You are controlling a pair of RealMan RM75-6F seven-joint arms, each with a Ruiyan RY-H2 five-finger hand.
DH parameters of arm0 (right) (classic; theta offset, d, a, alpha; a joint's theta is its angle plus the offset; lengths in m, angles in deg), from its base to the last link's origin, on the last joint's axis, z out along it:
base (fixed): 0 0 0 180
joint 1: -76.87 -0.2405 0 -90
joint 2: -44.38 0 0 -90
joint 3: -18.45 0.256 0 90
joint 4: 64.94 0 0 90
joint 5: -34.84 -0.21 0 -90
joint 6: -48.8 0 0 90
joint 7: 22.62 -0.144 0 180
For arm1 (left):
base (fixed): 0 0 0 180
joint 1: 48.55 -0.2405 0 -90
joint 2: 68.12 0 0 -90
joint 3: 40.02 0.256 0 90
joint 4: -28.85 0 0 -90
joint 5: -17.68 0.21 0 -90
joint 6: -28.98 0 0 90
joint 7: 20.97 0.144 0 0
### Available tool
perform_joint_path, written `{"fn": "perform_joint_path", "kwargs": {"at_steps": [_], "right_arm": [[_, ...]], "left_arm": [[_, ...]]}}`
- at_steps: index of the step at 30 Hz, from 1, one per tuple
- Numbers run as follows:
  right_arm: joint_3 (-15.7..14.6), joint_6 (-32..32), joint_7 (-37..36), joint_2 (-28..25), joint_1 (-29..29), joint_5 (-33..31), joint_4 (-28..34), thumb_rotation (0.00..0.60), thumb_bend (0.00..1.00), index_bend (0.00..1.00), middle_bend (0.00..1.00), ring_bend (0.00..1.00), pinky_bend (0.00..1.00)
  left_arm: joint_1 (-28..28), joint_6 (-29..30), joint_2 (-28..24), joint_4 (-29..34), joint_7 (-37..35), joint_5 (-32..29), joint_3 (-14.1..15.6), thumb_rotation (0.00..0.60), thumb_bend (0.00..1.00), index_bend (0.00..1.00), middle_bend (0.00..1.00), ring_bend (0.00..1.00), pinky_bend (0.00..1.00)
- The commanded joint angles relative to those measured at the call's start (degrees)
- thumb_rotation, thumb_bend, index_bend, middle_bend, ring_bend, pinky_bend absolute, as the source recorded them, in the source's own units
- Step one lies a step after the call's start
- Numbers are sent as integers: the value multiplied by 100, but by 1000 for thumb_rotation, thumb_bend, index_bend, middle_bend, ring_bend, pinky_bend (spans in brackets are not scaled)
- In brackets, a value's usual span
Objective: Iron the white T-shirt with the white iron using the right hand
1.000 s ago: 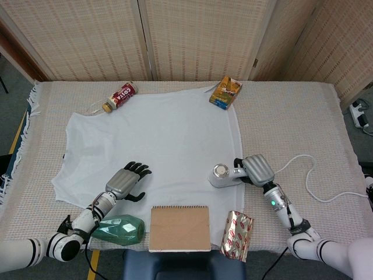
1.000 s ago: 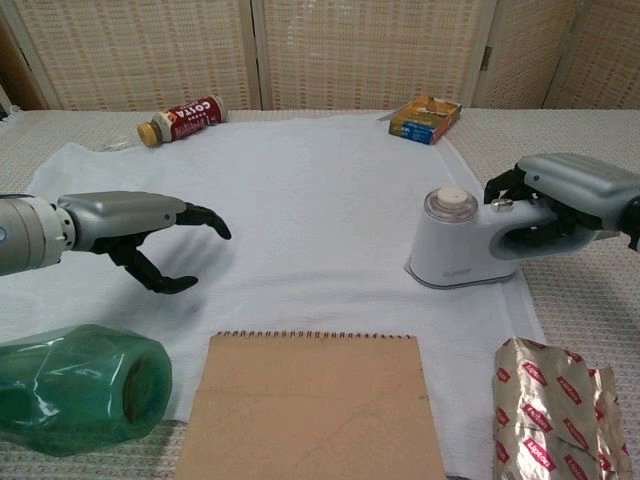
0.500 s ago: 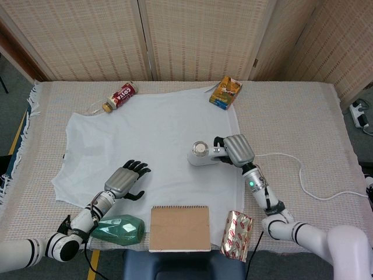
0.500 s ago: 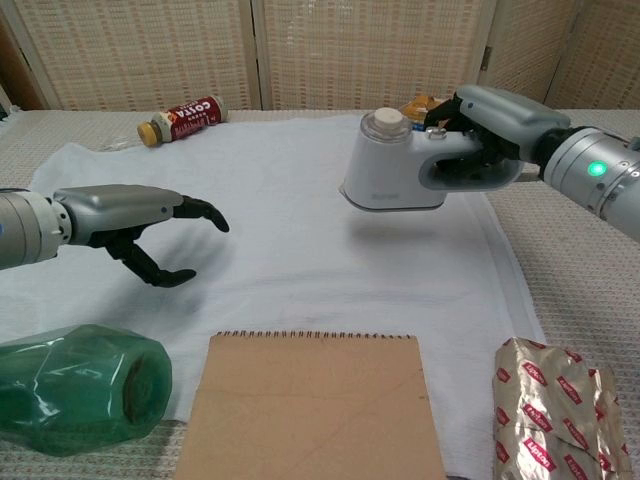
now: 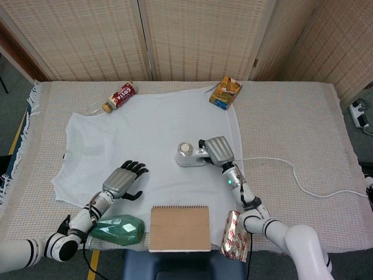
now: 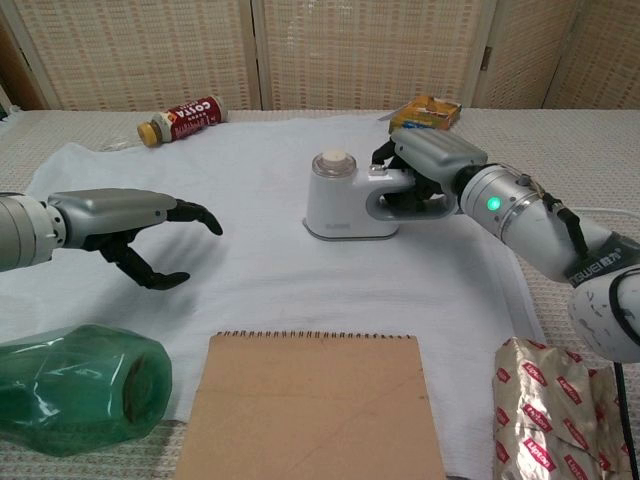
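Note:
The white T-shirt (image 5: 148,137) (image 6: 250,200) lies spread flat over the middle of the table. On its right half stands the white iron (image 5: 187,156) (image 6: 345,198), sole down on the cloth. My right hand (image 5: 216,151) (image 6: 428,165) grips the iron's handle from the right. My left hand (image 5: 123,182) (image 6: 125,224) hovers low over the shirt's front left part, fingers spread and slightly curled, holding nothing.
A brown notebook (image 5: 180,228) and a green bottle (image 5: 121,229) lie at the front edge, a gold foil packet (image 5: 238,235) at front right. A red bottle (image 5: 119,96) and an orange box (image 5: 225,92) sit at the back. The iron's white cord (image 5: 303,181) trails right.
My right hand carried the iron from the shirt's right hem leftward, lifting it on the way, and it now sits on the shirt nearer the middle. The left hand barely moved.

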Motion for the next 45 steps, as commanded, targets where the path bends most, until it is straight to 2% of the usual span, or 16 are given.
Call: {"fn": "perform_joint_path", "kwargs": {"at_steps": [1, 10, 21, 30, 35, 39, 42, 44, 45], "right_arm": [[-91, 54, -186, 111, 13, 52, -295, 600, 863, 583, 714, 679, 802], [-154, 59, -325, -65, 226, 29, -653, 600, 862, 583, 715, 682, 802], [-210, -9, -380, -545, 655, -47, -709, 600, 863, 583, 716, 685, 802], [-198, -599, -840, -1170, 1146, -21, -208, 600, 862, 583, 716, 686, 803], [-239, -746, -943, -1433, 1461, -65, 45, 600, 863, 583, 716, 686, 803], [-282, -737, -1062, -1512, 1716, -142, 23, 600, 855, 579, 717, 677, 802], [-281, -706, -1180, -1522, 1833, -194, -52, 600, 782, 549, 715, 655, 803], [-284, -666, -1288, -1536, 1900, -218, -107, 600, 658, 502, 694, 626, 802], [-297, -552, -1306, -1567, 1927, -244, -115, 600, 551, 452, 663, 595, 789]], "left_arm": [[-8, -4, -5, -9, -14, 3, 3, 442, 438, 180, 111, 18, 0], [-24, 10, -15, 16, -17, 23, 1, 442, 437, 180, 109, 17, 0], [-21, 34, -2, 72, 66, 10, 5, 437, 438, 180, 108, 15, 0], [-79, 216, -89, 249, 26, 124, -50, 436, 437, 180, 106, 14, 0], [-210, 442, -227, 435, -241, 386, -107, 440, 399, 179, 105, 14, 0], [-348, 661, -376, 574, -457, 662, -116, 437, 392, 179, 105, 14, 0], [-434, 800, -443, 613, -572, 795, -128, 441, 375, 178, 103, 14, 0], [-494, 865, -489, 639, -704, 848, -149, 440, 349, 169, 94, 12, 0], [-535, 921, -496, 630, -798, 876, -175, 441, 323, 161, 88, 10, 0]]}}
